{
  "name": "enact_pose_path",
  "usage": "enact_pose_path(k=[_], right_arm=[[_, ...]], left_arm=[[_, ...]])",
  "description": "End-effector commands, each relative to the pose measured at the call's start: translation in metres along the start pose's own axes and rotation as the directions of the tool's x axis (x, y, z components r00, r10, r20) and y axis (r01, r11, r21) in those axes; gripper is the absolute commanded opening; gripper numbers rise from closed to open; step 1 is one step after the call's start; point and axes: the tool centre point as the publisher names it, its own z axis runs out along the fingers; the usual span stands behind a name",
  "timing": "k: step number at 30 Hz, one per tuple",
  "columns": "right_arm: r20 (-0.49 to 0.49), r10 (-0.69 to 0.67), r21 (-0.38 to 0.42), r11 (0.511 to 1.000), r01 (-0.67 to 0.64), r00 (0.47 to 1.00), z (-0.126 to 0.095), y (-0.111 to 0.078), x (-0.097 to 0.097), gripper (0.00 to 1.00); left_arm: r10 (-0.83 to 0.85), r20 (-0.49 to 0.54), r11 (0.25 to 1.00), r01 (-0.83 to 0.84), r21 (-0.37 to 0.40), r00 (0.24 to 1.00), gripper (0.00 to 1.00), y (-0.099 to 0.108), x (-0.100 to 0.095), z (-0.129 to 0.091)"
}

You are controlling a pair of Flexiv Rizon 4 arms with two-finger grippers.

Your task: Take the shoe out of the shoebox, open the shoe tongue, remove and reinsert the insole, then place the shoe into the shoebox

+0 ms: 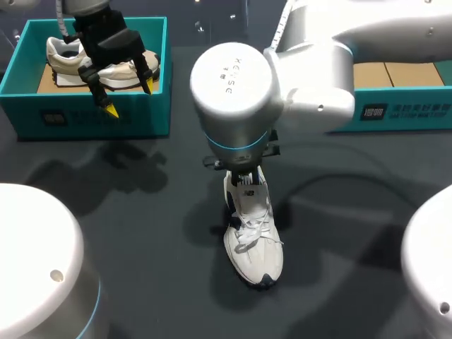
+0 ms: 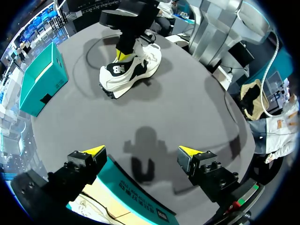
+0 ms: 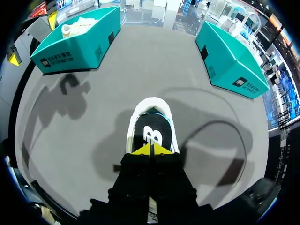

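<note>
A white shoe (image 1: 253, 236) with a black heel stands on the dark table, toe toward the front edge. My right arm (image 1: 282, 78) reaches over it and hides the gripper in the head view. In the right wrist view my right gripper (image 3: 151, 150) is shut, tips together at the shoe's (image 3: 151, 129) heel opening; I cannot see anything pinched. A second shoe (image 1: 106, 67) lies in the teal shoebox (image 1: 92, 120) at the back left. My left gripper (image 1: 130, 97) hangs open above that box's front wall, holding nothing. From there it looks across at the shoe (image 2: 133, 68).
Another teal box (image 1: 402, 106) stands at the back right, well apart from the shoe. Dark tabletop (image 1: 141, 212) lies bare between the left box and the shoe. Two white robot bases (image 1: 35, 268) sit at the front corners.
</note>
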Motion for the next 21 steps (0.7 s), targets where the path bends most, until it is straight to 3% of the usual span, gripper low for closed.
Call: enact_pose_path(k=[1,11,21], right_arm=[[0.019,0.000,-0.002,1.000,0.000,1.000,0.000,0.000,0.003,0.00],[0.104,-0.039,-0.057,0.997,0.045,0.994,0.029,-0.010,0.007,0.00],[0.118,-0.069,-0.014,0.997,0.071,0.991,0.057,-0.011,0.006,0.00]], left_arm=[[0.000,0.000,1.000,0.000,-0.002,1.000,1.00,0.000,0.000,0.000],[0.000,0.000,1.000,0.000,-0.002,1.000,1.00,0.000,0.000,0.000],[0.000,0.000,1.000,0.000,-0.002,1.000,1.00,0.000,0.000,0.000]])
